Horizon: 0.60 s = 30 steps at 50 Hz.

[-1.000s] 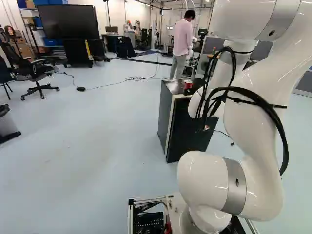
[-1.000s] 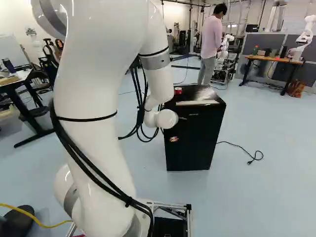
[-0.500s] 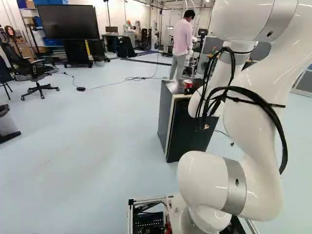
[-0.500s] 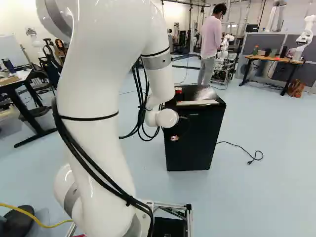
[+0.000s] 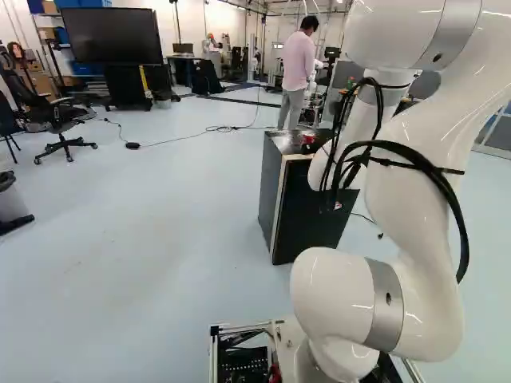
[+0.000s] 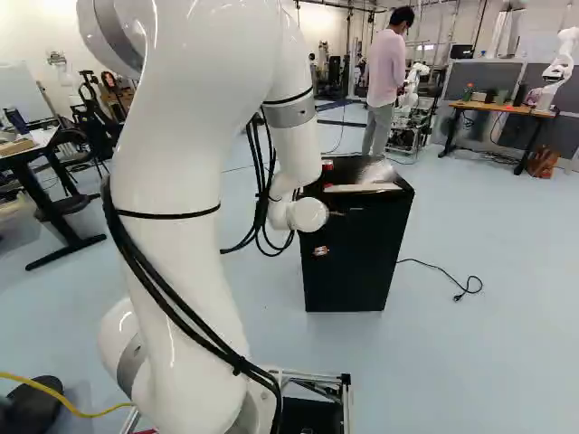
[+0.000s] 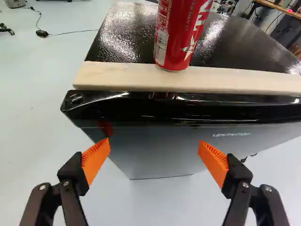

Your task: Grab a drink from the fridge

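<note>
Item: one drink can [image 7: 181,33], red, printed, upright on top of the fridge [image 6: 362,271], close to its front edge by the pale strip [image 7: 117,76]. Position: just past twelve o'clock, ahead of the end effector [image 7: 154,143]; not between the pads [image 7: 95,160].

Item: one end effector, black, orange-padded. State: spread wide, empty, one pad at nine o'clock, the other at three. Carried by one white arm [image 6: 172,253].

Handling, as judged: thin-walled metal cylinder, smooth, probably slippery if damp. Weight modest if full, slight if empty; contents cannot be told. A full can should feel stiff; an empty one would dent under a hard squeeze.

Recommended hold: mid-body, pads on opposite sides at nine and three o'clock, firm and even, the can kept upright. The spread looks ample for its girth.

Step in hand, by appearance: lining up, grasp not yet made. Next: a move towards twelve o'clock, high enough to clear the fridge's front edge. Risk: a pad off-centre tipping the can or pushing it back.
</note>
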Tool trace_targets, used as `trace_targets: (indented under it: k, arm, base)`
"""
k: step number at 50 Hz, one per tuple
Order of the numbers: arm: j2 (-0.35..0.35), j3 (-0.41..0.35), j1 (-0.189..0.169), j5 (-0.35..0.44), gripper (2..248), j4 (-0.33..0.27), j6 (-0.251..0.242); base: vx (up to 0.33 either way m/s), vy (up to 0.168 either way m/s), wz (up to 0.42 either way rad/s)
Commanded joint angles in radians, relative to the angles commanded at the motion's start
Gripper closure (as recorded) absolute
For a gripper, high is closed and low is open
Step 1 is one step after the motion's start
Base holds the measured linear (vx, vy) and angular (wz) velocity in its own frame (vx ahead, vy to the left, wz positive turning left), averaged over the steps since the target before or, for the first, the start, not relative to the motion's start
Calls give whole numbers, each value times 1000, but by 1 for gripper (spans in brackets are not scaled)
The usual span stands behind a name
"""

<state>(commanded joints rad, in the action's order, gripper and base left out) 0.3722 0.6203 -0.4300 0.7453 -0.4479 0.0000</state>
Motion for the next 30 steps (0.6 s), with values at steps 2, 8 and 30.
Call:
trace_targets:
  k: [2,8,30]
  arm:
    - [2,2,0,0,3,0,0]
    - [4,5,0,0,3,0,0]
    - [-30,-39,-12,0,3,0,0]
  base:
    - [0,0,0]
    - [0,0,0]
    - [0,0,0]
